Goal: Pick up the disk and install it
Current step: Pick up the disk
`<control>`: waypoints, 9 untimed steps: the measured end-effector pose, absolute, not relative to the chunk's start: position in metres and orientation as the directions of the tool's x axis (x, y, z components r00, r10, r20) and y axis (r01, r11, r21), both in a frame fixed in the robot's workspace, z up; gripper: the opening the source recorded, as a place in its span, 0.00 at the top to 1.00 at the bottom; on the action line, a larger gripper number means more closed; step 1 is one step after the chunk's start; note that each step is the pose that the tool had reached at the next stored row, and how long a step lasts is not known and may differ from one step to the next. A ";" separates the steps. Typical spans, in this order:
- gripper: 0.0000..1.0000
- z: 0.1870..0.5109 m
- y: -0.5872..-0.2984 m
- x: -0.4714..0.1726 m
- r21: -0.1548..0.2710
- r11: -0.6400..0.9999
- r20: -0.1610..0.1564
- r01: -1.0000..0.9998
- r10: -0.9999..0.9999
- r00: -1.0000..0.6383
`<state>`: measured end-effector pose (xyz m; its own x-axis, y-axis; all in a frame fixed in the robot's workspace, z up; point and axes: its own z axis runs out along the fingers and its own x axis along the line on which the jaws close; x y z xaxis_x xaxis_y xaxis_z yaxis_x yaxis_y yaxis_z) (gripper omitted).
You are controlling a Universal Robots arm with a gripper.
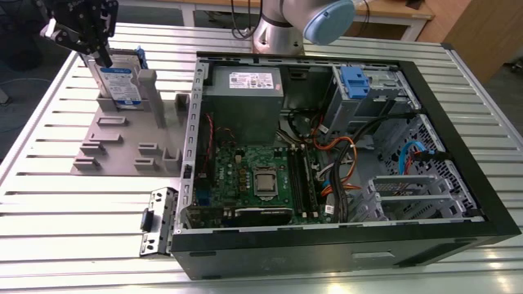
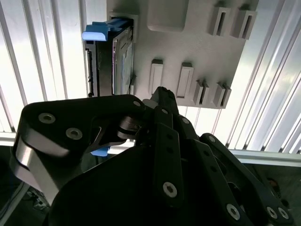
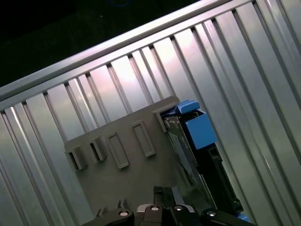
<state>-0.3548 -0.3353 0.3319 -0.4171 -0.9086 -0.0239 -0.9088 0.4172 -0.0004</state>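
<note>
The disk (image 1: pixel 120 81) stands on edge in a slot of the grey holder plate (image 1: pixel 114 138) at the exterior view's upper left, its white-and-blue label facing out. My gripper (image 1: pixel 92 44) hangs right above its top edge and overlaps it in that view. In the second wrist view the disk (image 2: pixel 115 61) shows edge-on with a blue bracket end (image 2: pixel 99 31), partly hidden behind the gripper's black body (image 2: pixel 141 160). The first wrist view has the disk (image 3: pixel 203 150) beside the holder plate (image 3: pixel 127 160).
An open computer case (image 1: pixel 457 184) lies to the exterior view's right of the holder, with a motherboard (image 1: pixel 253 177), a grey power supply box (image 1: pixel 244 92) and a blue clip (image 1: pixel 353 79) in its drive bay. A metal bracket (image 1: pixel 159 220) lies by the case. The arm's base (image 1: pixel 282 24) stands behind.
</note>
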 end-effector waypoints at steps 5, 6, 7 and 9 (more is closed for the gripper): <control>0.90 0.332 -0.335 -0.355 0.000 0.378 -0.024 -0.926 -0.926 -0.378; 0.90 0.332 -0.335 -0.355 0.000 0.365 -0.024 -0.931 -0.931 -0.365; 0.90 0.332 -0.335 -0.355 0.000 0.350 -0.024 -0.937 -0.937 -0.350; 0.90 0.332 -0.335 -0.355 0.000 0.318 -0.024 -0.948 -0.948 -0.318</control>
<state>-0.3548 -0.3353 0.3319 -0.3180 -0.9478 -0.0236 -0.9481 0.3181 0.0004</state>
